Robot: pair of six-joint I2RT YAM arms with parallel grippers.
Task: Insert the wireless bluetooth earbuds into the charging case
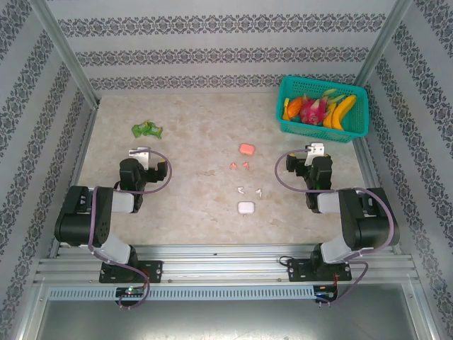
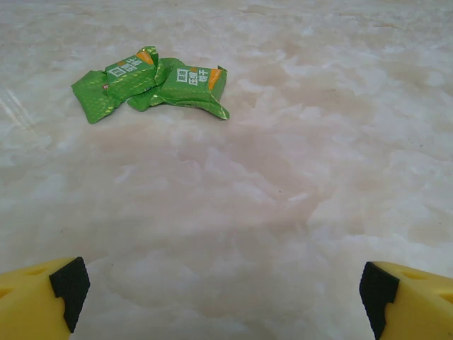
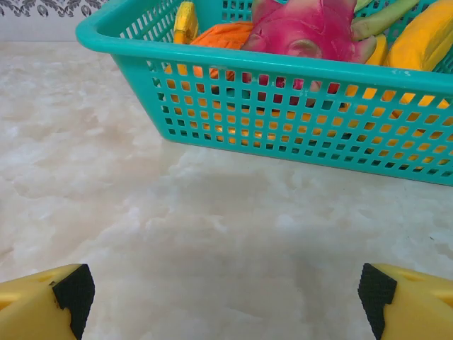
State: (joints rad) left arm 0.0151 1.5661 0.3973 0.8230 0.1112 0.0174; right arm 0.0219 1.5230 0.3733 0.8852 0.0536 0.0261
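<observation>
Four buds show from the top: pink buds (image 1: 232, 166) just nearside of the pink case (image 1: 246, 149), white buds (image 1: 241, 190) just beyond the white case (image 1: 245, 207), all between my arms. The right gripper (image 1: 314, 149) sits nearer them than the left gripper (image 1: 140, 151); they lie to its left. Their stem direction is too small to tell. Left wrist: left pads (image 2: 69, 283) spread wide over bare table, green packets (image 2: 152, 85) ahead. Right wrist: right pads (image 3: 73, 289) equally spread, facing the basket (image 3: 283, 106).
</observation>
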